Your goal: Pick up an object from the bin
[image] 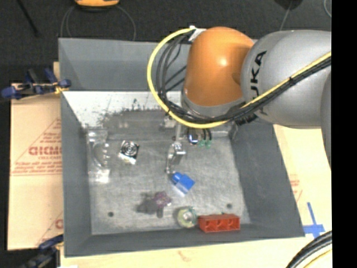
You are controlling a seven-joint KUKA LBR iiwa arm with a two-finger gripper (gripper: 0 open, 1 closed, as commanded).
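My claw (174, 162) hangs over the middle of the bin (75, 172). The small blue block (183, 181) lies just beside its tip, toward the view's bottom and slightly right, with its long axis slanting across the floor. Spread or pressed together? I cannot tell. I judge a short shift onto blue comes next.

Arm's orange cover (215, 66) is hiding the bin's (75, 166) far-right corner. Clear item (100, 156) at left is blurring into the floor, kind undeterminable. Dark purple item (154, 204), near side, is showing no readable shape.
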